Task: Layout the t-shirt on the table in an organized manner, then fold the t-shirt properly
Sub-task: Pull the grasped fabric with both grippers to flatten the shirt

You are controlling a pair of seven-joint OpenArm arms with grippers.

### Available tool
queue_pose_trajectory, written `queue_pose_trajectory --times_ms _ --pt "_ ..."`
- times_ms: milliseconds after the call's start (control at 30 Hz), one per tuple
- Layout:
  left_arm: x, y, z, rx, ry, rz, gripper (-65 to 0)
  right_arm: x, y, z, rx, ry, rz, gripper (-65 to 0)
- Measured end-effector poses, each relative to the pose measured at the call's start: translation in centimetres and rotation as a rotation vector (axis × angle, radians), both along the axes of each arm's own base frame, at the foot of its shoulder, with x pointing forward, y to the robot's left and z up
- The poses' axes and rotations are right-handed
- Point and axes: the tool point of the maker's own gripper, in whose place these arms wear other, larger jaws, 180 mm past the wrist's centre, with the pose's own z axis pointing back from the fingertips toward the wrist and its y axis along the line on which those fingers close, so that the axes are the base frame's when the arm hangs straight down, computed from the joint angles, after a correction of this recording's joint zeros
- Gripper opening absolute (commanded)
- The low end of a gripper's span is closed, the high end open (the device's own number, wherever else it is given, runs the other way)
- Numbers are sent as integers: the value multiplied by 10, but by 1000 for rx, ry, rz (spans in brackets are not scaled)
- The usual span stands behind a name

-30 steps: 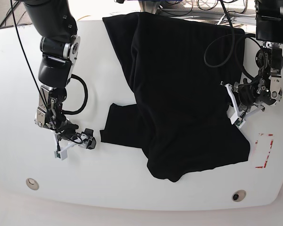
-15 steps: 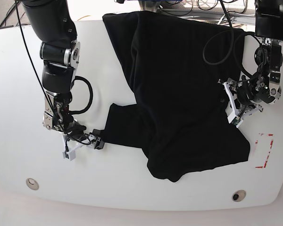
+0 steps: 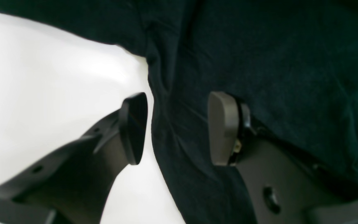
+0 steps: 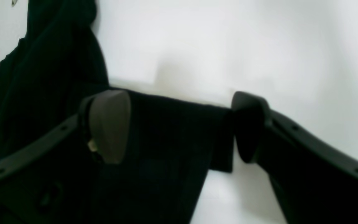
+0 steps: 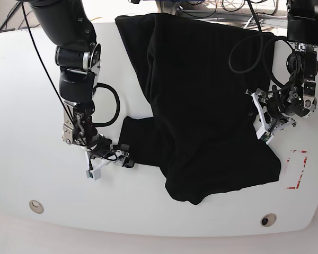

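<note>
The black t-shirt (image 5: 201, 100) lies crumpled across the middle of the white table (image 5: 201, 225), with one sleeve (image 5: 140, 143) sticking out to the left. My right gripper (image 5: 110, 164) is low at that sleeve's lower left corner. In the right wrist view the right gripper (image 4: 179, 127) is open wide and the sleeve's end (image 4: 172, 133) lies between its fingers. My left gripper (image 5: 259, 120) sits at the shirt's right edge. The left wrist view shows the left gripper (image 3: 178, 127) open, astride the cloth's edge (image 3: 172, 102) without pinching it.
A red dashed rectangle mark (image 5: 298, 169) is on the table just right of the shirt's lower corner. Two small round holes (image 5: 36, 206) (image 5: 268, 219) sit near the front edge. Cables (image 5: 217, 8) lie behind the table's far edge.
The arm on the view's left has moved right and down, bringing the right gripper from bare table to the sleeve's corner. The left gripper stays at the shirt's right edge, jaws now apart.
</note>
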Motion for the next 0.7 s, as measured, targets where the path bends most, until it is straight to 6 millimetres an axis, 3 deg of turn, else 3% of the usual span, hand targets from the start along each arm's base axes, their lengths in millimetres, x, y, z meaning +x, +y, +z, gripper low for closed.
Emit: queue_pose_trajectory --times_ms 233,400,500,700 --pt "-1 0 -1 1 2 0 -350 -6 5 -7 2 23 10 -648" --pt "0 0 0 -1 1 0 -350 -12 8 -12 8 41 17 -623" --pt "-1 -1 -1 -2 2 0 -349 -12 6 -13 4 44 18 -648" --pt "-3 -6 -4 -13 6 1 -349 -18 -20 -15 -10 44 3 -650"
